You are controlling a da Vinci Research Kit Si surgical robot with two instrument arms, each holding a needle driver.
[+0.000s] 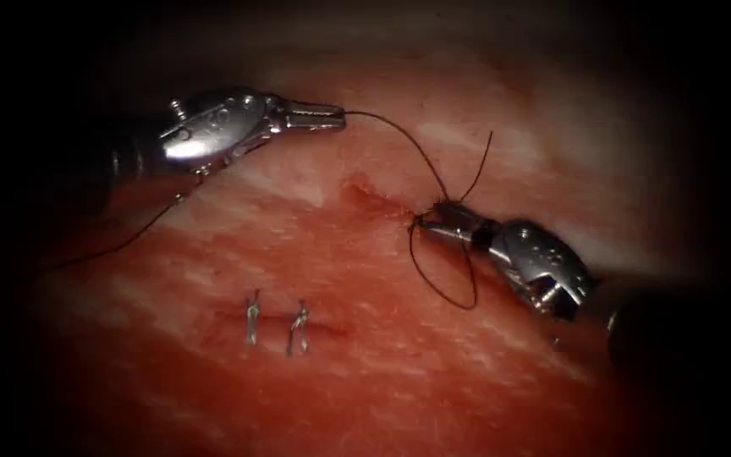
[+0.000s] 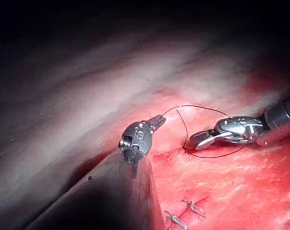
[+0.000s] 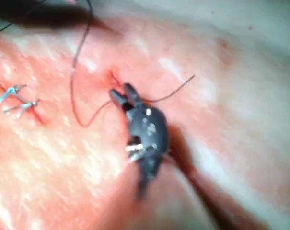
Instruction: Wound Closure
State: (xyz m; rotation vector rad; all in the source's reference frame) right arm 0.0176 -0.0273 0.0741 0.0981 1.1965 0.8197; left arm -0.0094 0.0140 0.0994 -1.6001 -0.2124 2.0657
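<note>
Two tools: left tool being clamped on thread, limp and slippery; right tool parted slightly beside cut, gripping nothing discernible.

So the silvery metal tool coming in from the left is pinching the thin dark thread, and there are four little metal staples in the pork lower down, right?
Nearly. The silvery left tool does have its jaws shut on the thin dark thread, but the endoscope view shows two small metal staples in the pinkish-red tissue, not four.
</note>
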